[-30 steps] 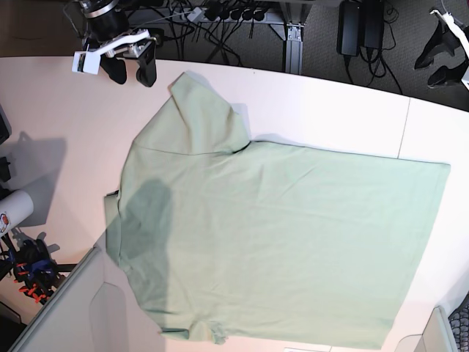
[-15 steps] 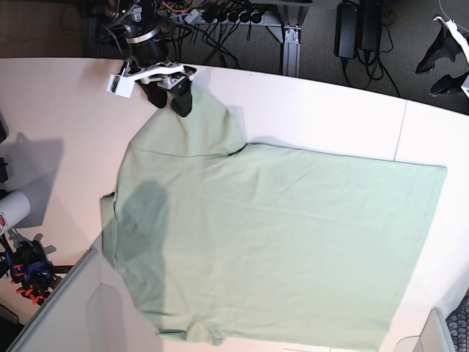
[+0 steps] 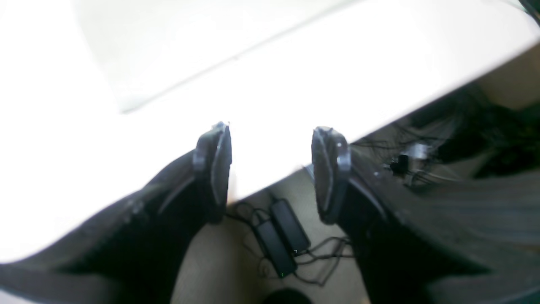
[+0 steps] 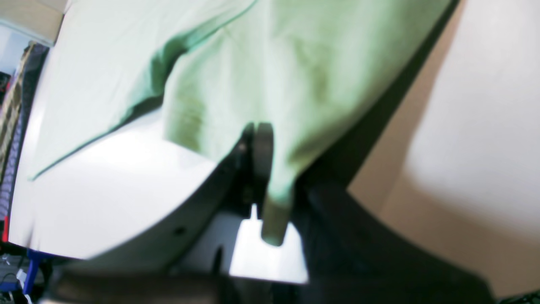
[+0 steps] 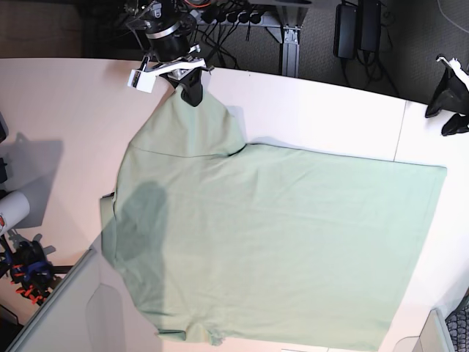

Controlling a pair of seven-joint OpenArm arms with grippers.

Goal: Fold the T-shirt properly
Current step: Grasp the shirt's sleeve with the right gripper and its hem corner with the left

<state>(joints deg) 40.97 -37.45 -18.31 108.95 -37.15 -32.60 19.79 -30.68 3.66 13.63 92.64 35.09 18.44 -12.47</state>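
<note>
My right claw (image 4: 263,169) is clamped on the T-shirt (image 5: 278,242) sleeve edge, its tips buried in blurred green cloth, which the wrist view shows. From the base view the shirt spreads flat across the counter (image 5: 66,110) away from that claw, its bottom sleeve bunched up. My left claw (image 3: 270,169) hangs apart over the counter's far edge, holding nothing, cables (image 3: 278,236) on the floor below.

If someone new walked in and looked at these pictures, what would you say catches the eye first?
The big pale mint-green T-shirt spread nearly flat across the white table dominates the base view. Next comes the right gripper at the table's far edge, shut on the tip of the shirt's upper sleeve, with green fabric pinched between its jaws in the right wrist view. The left gripper hangs open and empty over the table edge, above the cables on the floor.
</note>
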